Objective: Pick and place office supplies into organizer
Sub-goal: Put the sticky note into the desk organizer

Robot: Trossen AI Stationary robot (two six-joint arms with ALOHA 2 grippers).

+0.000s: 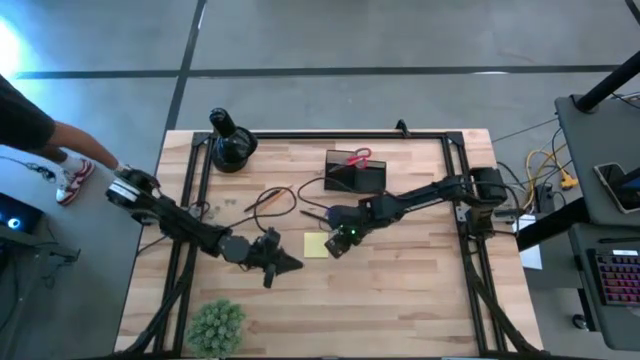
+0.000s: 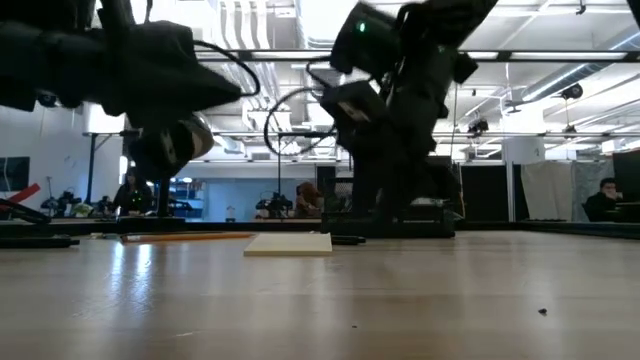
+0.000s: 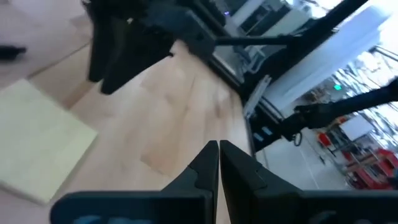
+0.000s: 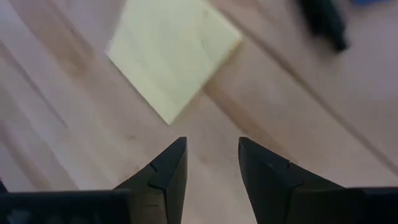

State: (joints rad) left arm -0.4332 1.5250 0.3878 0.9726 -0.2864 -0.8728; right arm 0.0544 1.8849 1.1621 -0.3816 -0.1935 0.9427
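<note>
Two dark robot arms reach over the pale wooden desk (image 1: 400,290) I am working at from afar. My right gripper (image 4: 211,163) hangs just above the desk with its fingers parted and nothing between them, a little short of the square yellow sticky-note pad (image 4: 172,51). The pad lies flat near the desk's middle, between the two arms. My left gripper (image 3: 218,163) waits close on the pad's other side, clenched tight on nothing.

I judge the pad light and slightly soft, a thin paper stack that sits low, so its faces offer little to pinch. The edges look like the place to take it: opposite sides squeezed gently, fingertips pressed down to the wood. Too hard a squeeze could buckle or fan the sheets, and it may slide on the smooth wood.

The small black rectangular organizer box (image 1: 355,175) stands toward the desk's far edge, with red-handled scissors (image 1: 358,157) already showing in it.
</note>
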